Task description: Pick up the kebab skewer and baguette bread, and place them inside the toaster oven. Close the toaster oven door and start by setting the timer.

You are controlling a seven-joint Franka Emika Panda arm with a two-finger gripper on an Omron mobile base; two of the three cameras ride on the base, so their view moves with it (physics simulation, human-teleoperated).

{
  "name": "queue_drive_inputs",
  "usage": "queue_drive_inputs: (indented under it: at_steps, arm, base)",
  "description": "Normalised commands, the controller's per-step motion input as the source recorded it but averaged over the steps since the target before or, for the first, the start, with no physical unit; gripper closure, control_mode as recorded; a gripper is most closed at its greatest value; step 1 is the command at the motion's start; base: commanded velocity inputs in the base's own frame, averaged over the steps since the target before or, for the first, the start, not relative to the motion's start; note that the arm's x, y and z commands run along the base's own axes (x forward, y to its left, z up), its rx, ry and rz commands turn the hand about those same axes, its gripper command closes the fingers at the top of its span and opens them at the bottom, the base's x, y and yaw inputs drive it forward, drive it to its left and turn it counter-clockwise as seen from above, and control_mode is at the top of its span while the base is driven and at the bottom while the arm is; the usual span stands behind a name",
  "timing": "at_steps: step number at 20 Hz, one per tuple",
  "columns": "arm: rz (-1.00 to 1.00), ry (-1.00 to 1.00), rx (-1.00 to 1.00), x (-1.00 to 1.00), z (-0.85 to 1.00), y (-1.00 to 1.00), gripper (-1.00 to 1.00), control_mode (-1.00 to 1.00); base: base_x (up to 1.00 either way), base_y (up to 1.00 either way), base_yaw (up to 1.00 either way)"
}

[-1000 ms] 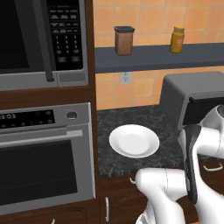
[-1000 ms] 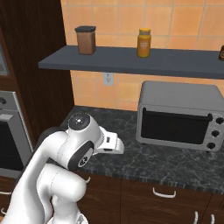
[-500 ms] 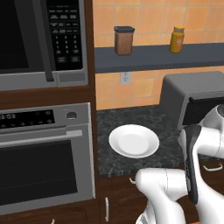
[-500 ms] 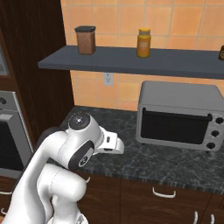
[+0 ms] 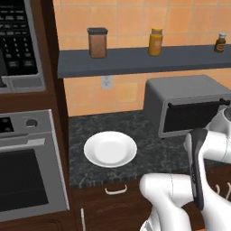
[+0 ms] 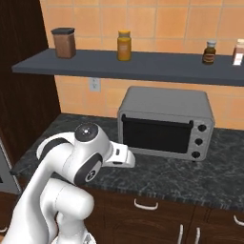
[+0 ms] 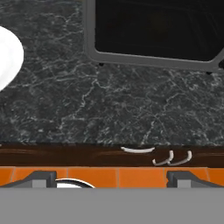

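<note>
Toaster oven [image 6: 164,121] at back of desk [image 5: 153,153], door [image 6: 156,135] shut, 3 knobs on its right side. White plate [image 5: 110,149] left of toaster oven, bare; skewer and bread not found. Likely step: locate food first, scan desk before reaching. End effector [image 7: 111,177] fingers [image 7: 41,177] spread, holding nothing, low before toaster oven. Dark speckled desk, orange tile wall, shelf [image 6: 133,66] above toaster oven with jars.

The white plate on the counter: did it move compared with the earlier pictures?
No. In the left base view the white plate lies at the same spot on the dark counter, left of the toaster oven, as before.
</note>
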Motion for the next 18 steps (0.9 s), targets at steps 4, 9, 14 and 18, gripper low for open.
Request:
queue_drive_inputs:
  at_steps: [4, 9, 14, 18]
  arm:
    - [0.0, 0.0, 0.0, 0.0, 0.0, 0.0, -1.0, 1.0]
    - [0.0, 0.0, 0.0, 0.0, 0.0, 0.0, -1.0, 1.0]
    - [0.0, 0.0, 0.0, 0.0, 0.0, 0.0, -1.0, 1.0]
    - [0.0, 0.0, 0.0, 0.0, 0.0, 0.0, -1.0, 1.0]
  base:
    - [0.0, -0.49, 0.0]
    - [0.04, -0.42, 0.0]
    - [0.09, -0.44, 0.0]
    - [0.15, -0.25, 0.0]
